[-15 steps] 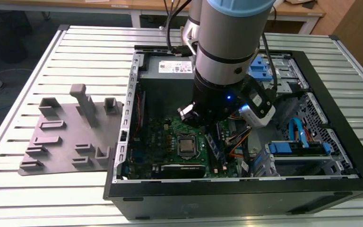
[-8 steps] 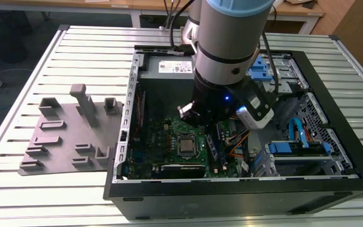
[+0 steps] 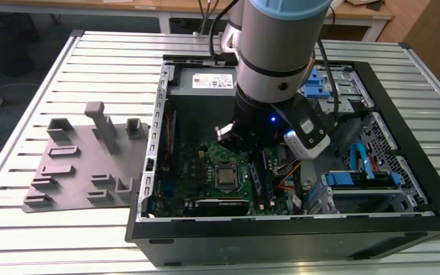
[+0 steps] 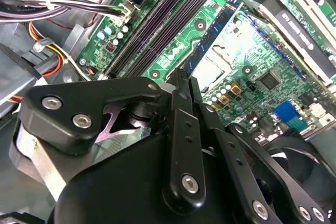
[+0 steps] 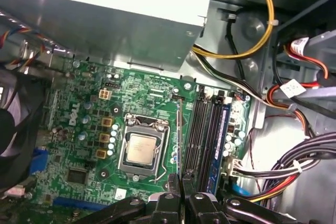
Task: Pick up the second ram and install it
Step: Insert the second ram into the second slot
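Note:
My gripper [image 5: 181, 184] is shut on the second ram [image 5: 179, 140], a thin stick seen edge-on and pointing away from the fingers. In the second wrist view the second ram [image 4: 215, 32] shows a blue label and greenish edge, running out from the gripper [image 4: 182, 77]. It hangs over the green motherboard [image 5: 79, 129], between the CPU socket [image 5: 142, 148] and the long black slots [image 5: 202, 129], and is not in a slot. The outermost slot holds a blue-labelled stick [image 5: 224, 129]. In the exterior view the arm's wrist [image 3: 270, 114] reaches down into the open computer case [image 3: 281, 229].
Bundled cables [image 5: 294, 171] lie just beyond the slots, and a black fan [image 5: 10, 129] sits at the board's other side. A metal power supply [image 5: 105, 19] borders the board. Outside the case, a grey holder tray [image 3: 75, 166] rests on the slatted table [image 3: 52, 240].

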Robot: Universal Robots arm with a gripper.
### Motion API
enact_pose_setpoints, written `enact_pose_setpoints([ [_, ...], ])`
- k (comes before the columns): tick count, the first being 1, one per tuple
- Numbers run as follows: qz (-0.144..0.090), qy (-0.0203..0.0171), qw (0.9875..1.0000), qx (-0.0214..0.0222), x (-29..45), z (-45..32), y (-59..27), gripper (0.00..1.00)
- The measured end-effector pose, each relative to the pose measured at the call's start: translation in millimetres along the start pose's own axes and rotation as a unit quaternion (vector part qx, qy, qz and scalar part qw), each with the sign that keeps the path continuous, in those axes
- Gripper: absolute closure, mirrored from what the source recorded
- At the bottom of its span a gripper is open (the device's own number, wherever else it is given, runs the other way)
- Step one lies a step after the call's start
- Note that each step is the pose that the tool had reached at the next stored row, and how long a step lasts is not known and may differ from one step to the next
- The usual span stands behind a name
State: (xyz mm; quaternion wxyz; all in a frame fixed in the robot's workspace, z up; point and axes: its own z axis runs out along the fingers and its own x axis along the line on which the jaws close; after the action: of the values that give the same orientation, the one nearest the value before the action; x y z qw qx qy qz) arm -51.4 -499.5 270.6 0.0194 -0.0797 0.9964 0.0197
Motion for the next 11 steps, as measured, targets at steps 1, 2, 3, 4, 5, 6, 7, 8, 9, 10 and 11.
enact_pose_setpoints([
  [1,0.004,-0.0001,1.0,0.0002,0.0,0.0,0.0,0.89],
  [2,0.008,-0.0002,1.0,0.0003,0.0,0.0,0.0,0.89],
  [3,0.011,-0.0004,0.9999,0.0005,0.0,0.0,0.0,0.89],
  [4,0.014,-0.0005,0.9999,0.0006,0.0,0.0,0.0,0.89],
  [5,0.018,-0.0006,0.9998,0.0008,0.0,0.0,0.0,0.89],
  [6,0.021,-0.0007,0.9998,0.0009,0.0,0.0,0.0,0.89],
  [7,0.025,-0.0009,0.9997,0.001,0.0,0.1,0.0,0.89],
  [8,0.028,-0.001,0.9996,0.0012,0.0,0.1,0.0,0.89],
  [9,0.031,-0.0011,0.9995,0.0013,0.0,0.1,0.0,0.89],
  [10,0.035,-0.0013,0.9994,0.0015,0.0,0.1,0.0,0.89],
  [11,0.039,-0.0014,0.9992,0.0016,0.0,0.1,0.0,0.89],
])
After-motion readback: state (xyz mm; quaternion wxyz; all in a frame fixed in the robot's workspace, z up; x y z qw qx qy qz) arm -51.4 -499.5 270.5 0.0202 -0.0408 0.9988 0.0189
